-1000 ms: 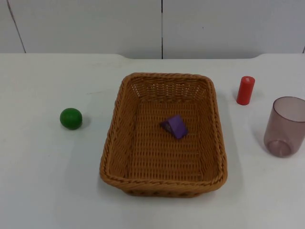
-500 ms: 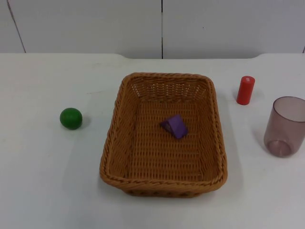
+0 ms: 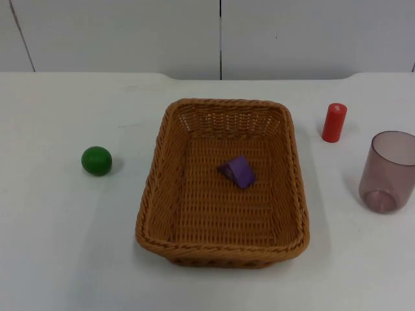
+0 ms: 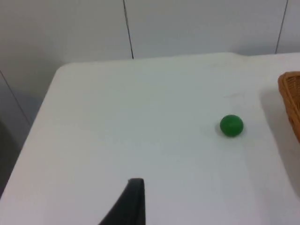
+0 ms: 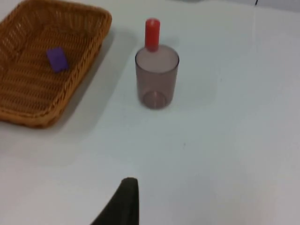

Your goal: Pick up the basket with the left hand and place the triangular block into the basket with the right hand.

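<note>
Basket (image 3: pixel 224 184) on table, purple block (image 3: pixel 237 172) already lying inside near its centre; both grippers wait well away, open. Remaining step: left gripper should grasp the basket rim squarely.

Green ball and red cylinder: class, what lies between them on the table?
In the top view, the wicker basket lies between the green ball and red cylinder, holding the purple triangular block.

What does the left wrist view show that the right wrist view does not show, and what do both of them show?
The left wrist view alone has the green ball on the white table. The right wrist view alone has the purple triangular block lying inside the basket, the red cylinder and the upright translucent cup. Both share the table and the wicker basket, of which the left wrist view catches just an edge.
</note>
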Robot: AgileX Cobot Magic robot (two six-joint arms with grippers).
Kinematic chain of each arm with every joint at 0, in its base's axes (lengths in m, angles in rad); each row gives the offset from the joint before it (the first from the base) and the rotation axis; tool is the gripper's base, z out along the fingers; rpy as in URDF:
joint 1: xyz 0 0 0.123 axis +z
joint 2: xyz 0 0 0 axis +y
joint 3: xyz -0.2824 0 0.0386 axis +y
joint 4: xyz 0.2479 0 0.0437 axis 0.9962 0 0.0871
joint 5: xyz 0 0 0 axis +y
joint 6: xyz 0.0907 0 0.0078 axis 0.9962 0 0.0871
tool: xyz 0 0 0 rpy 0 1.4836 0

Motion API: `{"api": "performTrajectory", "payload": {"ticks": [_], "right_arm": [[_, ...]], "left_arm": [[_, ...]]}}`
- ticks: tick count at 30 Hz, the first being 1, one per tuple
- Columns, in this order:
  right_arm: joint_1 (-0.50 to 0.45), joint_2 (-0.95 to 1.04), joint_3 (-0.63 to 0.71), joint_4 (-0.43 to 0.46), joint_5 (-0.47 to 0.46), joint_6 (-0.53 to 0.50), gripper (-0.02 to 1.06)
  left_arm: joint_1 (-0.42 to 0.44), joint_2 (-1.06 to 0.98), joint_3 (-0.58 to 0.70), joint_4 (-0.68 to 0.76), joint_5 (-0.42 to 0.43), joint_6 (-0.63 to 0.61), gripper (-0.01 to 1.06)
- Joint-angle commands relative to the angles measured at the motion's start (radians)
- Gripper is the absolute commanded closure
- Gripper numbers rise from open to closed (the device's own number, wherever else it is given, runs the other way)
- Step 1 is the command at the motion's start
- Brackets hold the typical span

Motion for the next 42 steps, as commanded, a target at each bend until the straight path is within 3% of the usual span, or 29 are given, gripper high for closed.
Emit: {"api": "performTrajectory", "payload": {"ticks": [1,6,25,28,31,42], "right_arm": [[-0.002,-0.002,0.009,-0.007,-0.022,0.0,0.07],[-0.002,-0.002,0.009,-0.007,-0.027,0.0,0.07],[-0.002,-0.002,0.013,-0.007,-0.049,0.005,0.07],[-0.002,-0.002,0.044,-0.007,-0.114,0.061,0.07],[-0.002,-0.002,0.046,-0.015,-0.116,0.076,0.07],[-0.002,-0.002,0.046,-0.016,-0.116,0.033,0.07]], "left_arm": [[0.003,-0.002,0.027,0.005,-0.006,-0.011,0.0],[0.003,-0.002,0.104,0.002,0.002,-0.011,0.0],[0.003,-0.002,0.105,-0.015,0.006,-0.007,0.0],[0.003,-0.002,0.105,-0.015,0.006,-0.007,0.0],[0.003,-0.002,0.105,-0.015,0.006,-0.007,0.0],[0.003,-0.002,0.105,-0.015,0.006,-0.007,0.0]]}}
